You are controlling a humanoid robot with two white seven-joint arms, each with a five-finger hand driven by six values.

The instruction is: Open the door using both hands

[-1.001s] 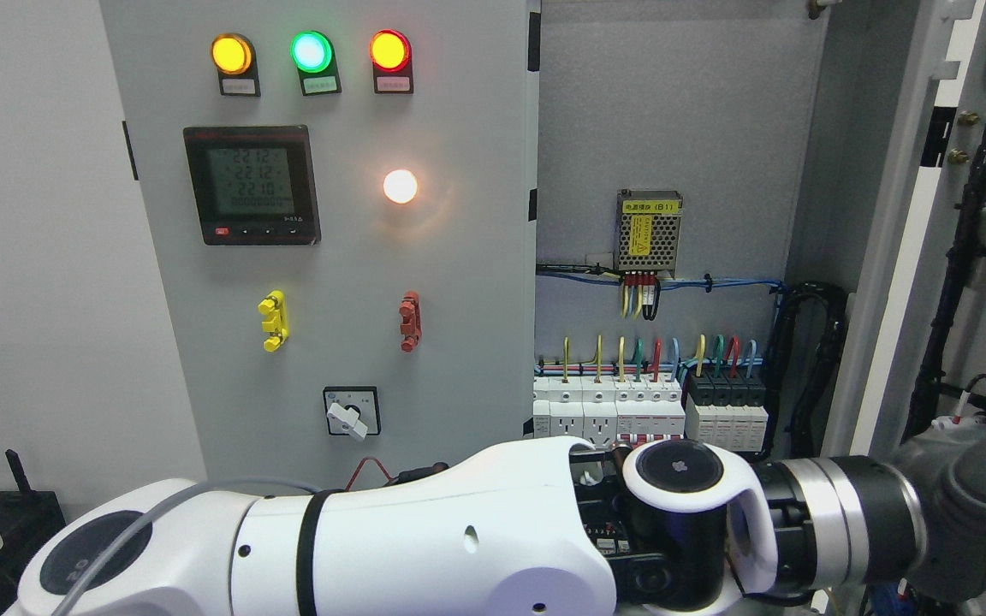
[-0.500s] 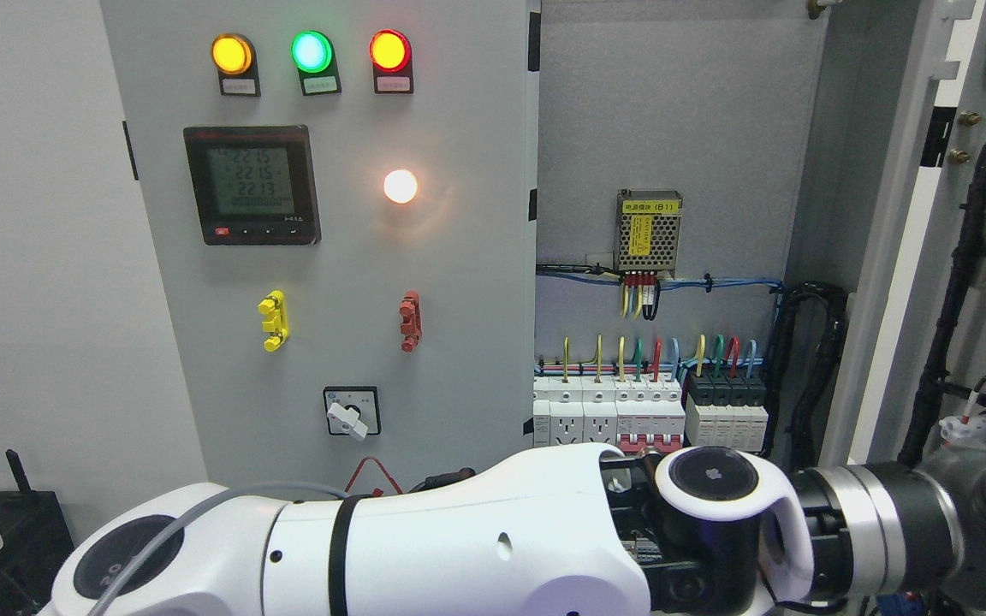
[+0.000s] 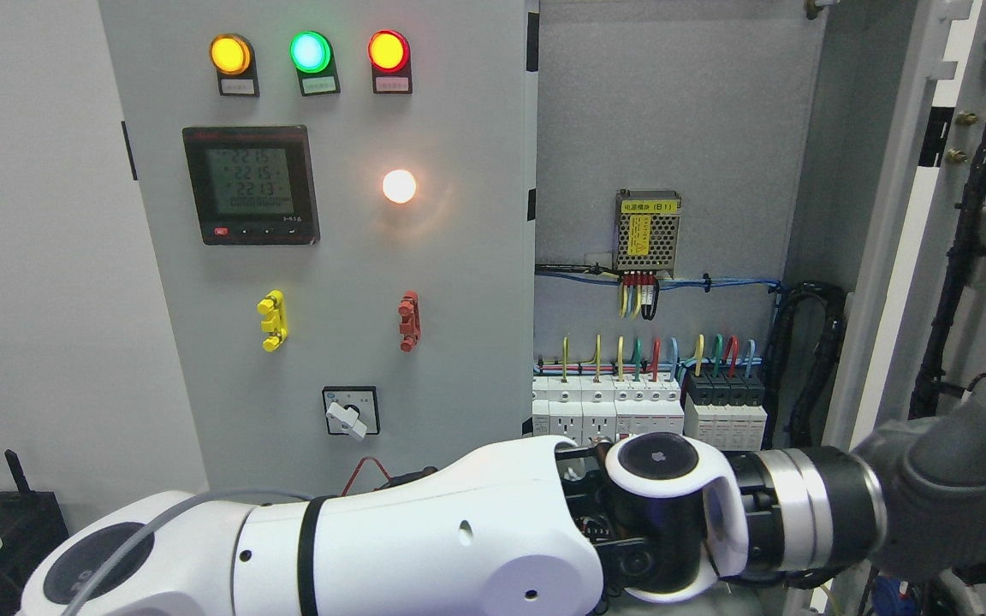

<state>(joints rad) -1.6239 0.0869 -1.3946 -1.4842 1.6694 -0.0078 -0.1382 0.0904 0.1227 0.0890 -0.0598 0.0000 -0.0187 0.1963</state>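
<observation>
Since half a second ago, the white left arm (image 3: pixel 424 539) has drawn back toward the left and risen slightly, and the open door (image 3: pixel 912 257) at the right has swung a little with it. That arm enters from the lower left and reaches across the bottom of the view to the dark grey left hand (image 3: pixel 955 488) at the far right, which sits against the door's lower edge. Whether its fingers are curled around that edge or merely pressed on it cannot be told, since they are hidden behind the wrist. No right arm shows.

The door stands well ajar, its wired inner face turned toward the camera, with the cabinet interior (image 3: pixel 673 171) and a row of breakers (image 3: pixel 647 411) exposed to its left.

To do this step well, the hand should probably follow the door's hinge arc, pulling steadily rather than straight sideways, so contact is not lost.
</observation>
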